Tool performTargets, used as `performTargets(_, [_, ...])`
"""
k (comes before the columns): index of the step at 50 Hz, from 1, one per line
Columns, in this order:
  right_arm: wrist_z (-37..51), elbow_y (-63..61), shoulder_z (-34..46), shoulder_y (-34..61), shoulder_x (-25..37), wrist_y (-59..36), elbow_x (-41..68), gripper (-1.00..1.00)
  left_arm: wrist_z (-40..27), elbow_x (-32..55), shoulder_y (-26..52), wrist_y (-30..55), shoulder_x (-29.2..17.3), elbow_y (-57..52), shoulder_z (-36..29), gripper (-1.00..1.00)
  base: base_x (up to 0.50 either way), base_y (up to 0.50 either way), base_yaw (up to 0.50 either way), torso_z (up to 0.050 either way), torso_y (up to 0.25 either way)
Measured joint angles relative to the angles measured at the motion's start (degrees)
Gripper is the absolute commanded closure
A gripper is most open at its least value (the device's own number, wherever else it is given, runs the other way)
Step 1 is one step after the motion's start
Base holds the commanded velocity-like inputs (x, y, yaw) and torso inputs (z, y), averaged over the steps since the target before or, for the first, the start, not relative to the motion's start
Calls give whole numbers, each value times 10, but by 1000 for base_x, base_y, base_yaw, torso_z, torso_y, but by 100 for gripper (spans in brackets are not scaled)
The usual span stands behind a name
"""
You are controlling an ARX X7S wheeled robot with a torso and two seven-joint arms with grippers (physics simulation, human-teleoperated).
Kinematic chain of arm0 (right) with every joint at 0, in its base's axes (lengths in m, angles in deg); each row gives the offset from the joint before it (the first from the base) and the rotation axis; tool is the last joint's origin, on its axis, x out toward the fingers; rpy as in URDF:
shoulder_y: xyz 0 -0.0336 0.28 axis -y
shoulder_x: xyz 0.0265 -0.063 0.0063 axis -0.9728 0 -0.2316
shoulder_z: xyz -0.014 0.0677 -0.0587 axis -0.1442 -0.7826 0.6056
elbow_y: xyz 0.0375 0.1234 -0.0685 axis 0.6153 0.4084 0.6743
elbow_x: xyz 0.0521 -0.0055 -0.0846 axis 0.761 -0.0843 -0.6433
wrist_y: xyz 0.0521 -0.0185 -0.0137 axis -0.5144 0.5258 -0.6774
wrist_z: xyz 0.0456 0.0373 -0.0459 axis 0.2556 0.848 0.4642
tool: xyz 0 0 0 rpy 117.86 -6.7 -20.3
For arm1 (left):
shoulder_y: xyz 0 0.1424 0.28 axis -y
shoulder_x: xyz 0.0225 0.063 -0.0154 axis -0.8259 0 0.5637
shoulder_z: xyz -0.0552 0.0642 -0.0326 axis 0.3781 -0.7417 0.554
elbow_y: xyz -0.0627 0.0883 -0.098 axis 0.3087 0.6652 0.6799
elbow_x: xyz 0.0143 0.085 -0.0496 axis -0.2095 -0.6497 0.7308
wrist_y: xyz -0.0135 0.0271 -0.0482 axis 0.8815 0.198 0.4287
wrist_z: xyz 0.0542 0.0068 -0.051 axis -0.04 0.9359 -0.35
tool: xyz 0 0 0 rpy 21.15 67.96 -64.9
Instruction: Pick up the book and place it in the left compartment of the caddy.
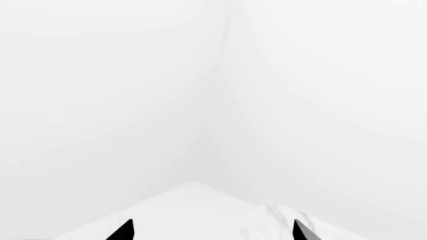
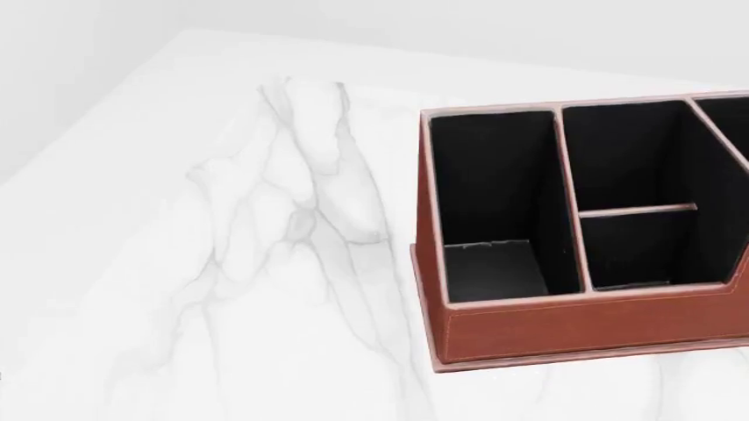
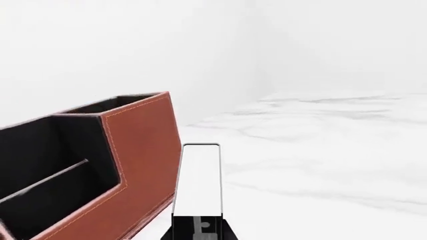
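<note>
Small black-edged thin book (image 2: pixel 493 268) is held in right gripper, outside long black-lined left compartment (image 2: pixel 486 158) of reddish-brown leather-look caddy (image 2: pixel 585 329) on white marble table (image 2: pixel 234 263), left gripper (image 1: pixel 213 231) tips showing wide apart, right gripper (image 3: pixel 200 190) beside caddy wall w/ tips closed on book.

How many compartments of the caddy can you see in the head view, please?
4: the long left compartment, the far middle slot and the near middle slot, split by a crossbar, and the slanted right slot, partly cut off by the frame edge.
</note>
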Motion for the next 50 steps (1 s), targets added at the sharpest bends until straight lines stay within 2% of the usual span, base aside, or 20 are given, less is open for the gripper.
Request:
performTargets(12, [-10,-116,6,5,51,-64,-16,100,-4,4,7,2,-2,3,0,-100,0,0,0,0,1])
performTargets(21, [-31,-191,1,28,96,-130,15,100,-6,7,8,3,-3,4,0,-100,0,0,0,0,1])
performTargets(34, [-101,-275,7,117,185,-246,146,100,-6,11,4,-6,-2,5,2,-100,0,0,0,0,1])
performTargets(50, [-147,-272,38,278,249,-392,319,100,-7,13,0,-13,0,7,2,-100,0,0,0,0,1])
